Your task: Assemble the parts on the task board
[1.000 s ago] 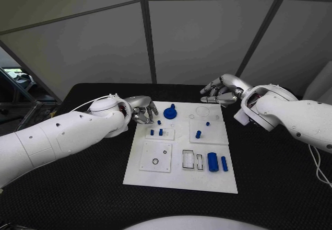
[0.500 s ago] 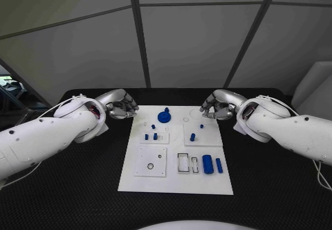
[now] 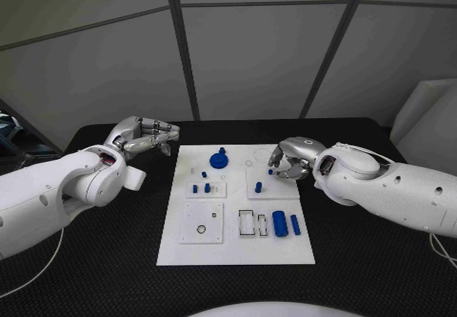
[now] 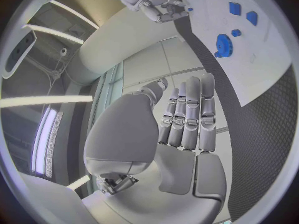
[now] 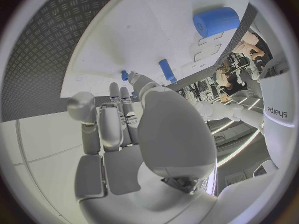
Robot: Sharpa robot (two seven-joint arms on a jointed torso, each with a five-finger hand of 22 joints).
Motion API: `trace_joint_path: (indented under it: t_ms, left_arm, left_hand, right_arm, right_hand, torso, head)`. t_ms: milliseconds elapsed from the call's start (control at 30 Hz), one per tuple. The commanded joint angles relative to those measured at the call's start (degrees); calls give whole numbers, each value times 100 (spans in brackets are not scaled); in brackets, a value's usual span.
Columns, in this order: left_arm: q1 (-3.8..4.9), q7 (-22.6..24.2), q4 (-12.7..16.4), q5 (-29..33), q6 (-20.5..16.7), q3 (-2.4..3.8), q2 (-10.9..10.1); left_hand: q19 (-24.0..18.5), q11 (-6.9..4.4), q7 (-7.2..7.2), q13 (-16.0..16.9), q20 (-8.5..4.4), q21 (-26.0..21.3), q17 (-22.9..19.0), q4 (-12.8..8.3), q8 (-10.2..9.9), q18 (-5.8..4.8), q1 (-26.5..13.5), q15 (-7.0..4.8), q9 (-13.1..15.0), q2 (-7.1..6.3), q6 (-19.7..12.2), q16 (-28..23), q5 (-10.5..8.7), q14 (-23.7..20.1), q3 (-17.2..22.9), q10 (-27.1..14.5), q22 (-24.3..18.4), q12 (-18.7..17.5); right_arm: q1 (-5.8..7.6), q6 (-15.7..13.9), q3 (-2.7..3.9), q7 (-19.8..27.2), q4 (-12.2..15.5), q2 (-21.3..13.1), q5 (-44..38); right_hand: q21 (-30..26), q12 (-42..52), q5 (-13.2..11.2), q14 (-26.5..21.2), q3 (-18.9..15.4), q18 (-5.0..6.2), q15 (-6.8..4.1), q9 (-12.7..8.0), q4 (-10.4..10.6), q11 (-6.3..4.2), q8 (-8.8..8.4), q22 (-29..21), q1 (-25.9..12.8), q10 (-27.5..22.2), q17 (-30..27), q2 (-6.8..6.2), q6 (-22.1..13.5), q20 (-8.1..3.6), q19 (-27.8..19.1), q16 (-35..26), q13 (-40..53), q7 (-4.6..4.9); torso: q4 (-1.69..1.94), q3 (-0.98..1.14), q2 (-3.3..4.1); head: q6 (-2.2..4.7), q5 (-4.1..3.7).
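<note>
1. A white rectangular task board lies flat in the middle of the black textured table, between the robot's two white arms.
2. The left silver hand is raised off the table beyond the board's far left corner, well apart from every part; its fingers are loosely curled and apart, holding nothing.
3. The right silver hand hangs over the board's far right section, fingers drawn in close together above a small blue peg. Whether it touches or pinches anything cannot be told.
4. A blue toothed gear with a knob sits at the board's far middle, between the two hands and nearer the left one.
5. Two short blue upright pegs stand on the raised left plate, near the left arm's wrist.
6. A thick blue cylinder and a thin blue rod lie side by side at the board's near right, just beside two rectangular slots.
</note>
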Motion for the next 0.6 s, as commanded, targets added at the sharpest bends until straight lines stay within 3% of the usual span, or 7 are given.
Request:
trace_joint_path:
  t_ms: [33,600]
  left_arm:
    - [-2,603,43,1356,158,5,1]
    - [-10,701,148,1538,177,5,-23]
  left_hand:
    - [15,-8,34,8,37,-40,-10,-3,-26,-66,10,-7,-5,71,-5,-39,-15,-21,-50,-19,-22,39]
    - [39,-2,51,13,35,-86,-27,-30,-22,-65,61,-5,-4,91,-2,-60,-14,-23,-77,-32,-64,69]
  right_arm:
    - [-4,106,-7,-230,-28,47,-351]
    - [-51,284,-23,-320,-178,291,-482]
  right_hand:
    - [20,-57,-26,223,36,-58,63,-2,0,37,-35,20,-28,-30,24,-30,-33,49,15,39,-49,43]
    - [110,-84,-4,244,316,-72,62,18,-125,30,-81,142,128,217,116,83,64,63,87,132,-266,69]
  torso:
    - [-6,-2,3]
    - [0,2,4]
  head:
    - [9,-17]
    - [-22,-23]
